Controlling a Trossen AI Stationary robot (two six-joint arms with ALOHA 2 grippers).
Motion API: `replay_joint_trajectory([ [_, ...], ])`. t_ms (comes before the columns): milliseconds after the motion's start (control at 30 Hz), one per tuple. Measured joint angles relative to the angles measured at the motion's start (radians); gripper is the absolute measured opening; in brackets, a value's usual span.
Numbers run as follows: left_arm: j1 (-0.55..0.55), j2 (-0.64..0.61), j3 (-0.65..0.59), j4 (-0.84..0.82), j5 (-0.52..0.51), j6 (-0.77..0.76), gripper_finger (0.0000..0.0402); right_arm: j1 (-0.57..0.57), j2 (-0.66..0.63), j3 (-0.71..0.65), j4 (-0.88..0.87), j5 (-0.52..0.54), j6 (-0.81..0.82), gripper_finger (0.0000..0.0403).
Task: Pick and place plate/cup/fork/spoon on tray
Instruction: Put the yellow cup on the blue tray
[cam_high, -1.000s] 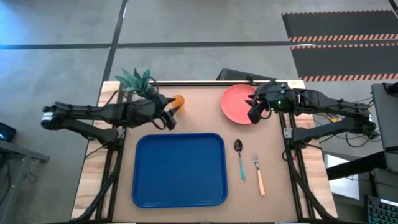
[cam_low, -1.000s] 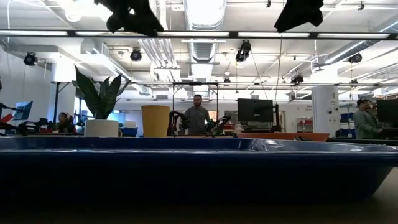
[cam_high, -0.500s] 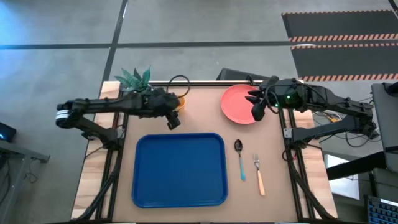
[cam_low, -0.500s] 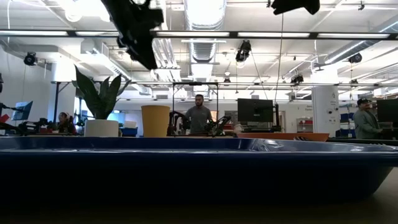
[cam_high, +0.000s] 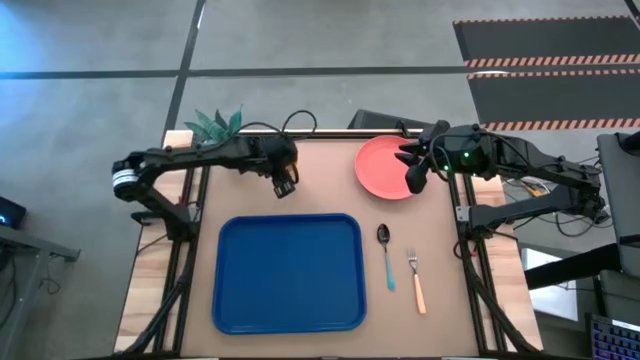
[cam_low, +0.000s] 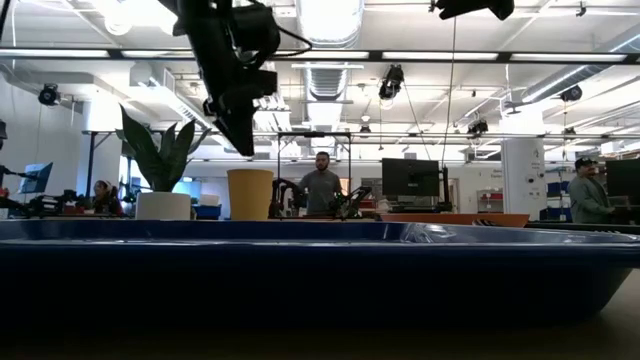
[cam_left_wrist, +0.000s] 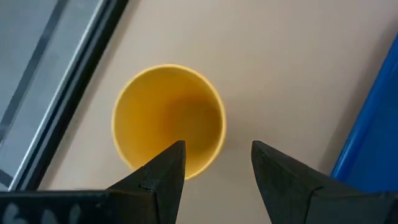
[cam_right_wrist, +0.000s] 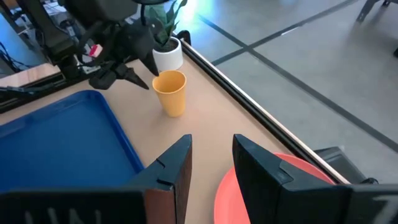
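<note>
Left gripper (cam_left_wrist: 214, 165) jaws spread above the upright cup (cam_left_wrist: 168, 120), not touching it

Left end effector (cam_high: 283, 186) lowered, fingers apart; right end effector (cam_high: 410, 176) raised, fingers apart

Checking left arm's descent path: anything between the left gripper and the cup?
Nothing. In the left wrist view the left gripper is open right above the cup; in the low view only air separates them.
</note>
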Motion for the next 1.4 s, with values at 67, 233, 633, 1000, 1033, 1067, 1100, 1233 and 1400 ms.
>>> replay_joint_trajectory([
  [67,0.001,0.014,0.0,0.0,0.007,0.021,0.0167,0.0,0.0,0.0,0.0,0.0,-0.003,0.0107],
  [233,0.007,0.049,0.0,0.0,0.006,0.041,0.0167,0.0,0.0,0.0,0.0,0.0,-0.012,0.0107],
  [633,0.017,0.13,0.0,0.01,-0.067,0.128,0.0161,0.0,0.0,0.0,0.0,0.0,-0.012,0.0107],
  [1000,0.022,0.154,0.0,0.008,-0.071,0.103,0.001,0.0,0.0,0.0,0.001,0.008,-0.011,0.0107],
  [1033,0.022,0.149,0.0,0.007,-0.065,0.099,0.0006,0.0,0.0,0.0,0.001,0.009,-0.011,0.0107],
  [1067,0.021,0.142,0.0,0.007,-0.059,0.097,0.0003,0.0,0.0,0.0,0.002,0.009,-0.011,0.0107],
  [1100,0.018,0.132,0.001,0.003,-0.053,0.093,0.0002,0.0,0.0,0.0,0.003,0.009,-0.011,0.0107],
  [1233,-0.012,0.108,0.088,-0.161,-0.009,0.044,0.0001,0.0,0.0,0.0,0.004,0.009,-0.011,0.0107],
  [1400,-0.092,0.04,0.295,-0.483,0.021,-0.025,0.0,0.0,0.0,0.0,0.008,0.01,-0.011,0.0107],
])
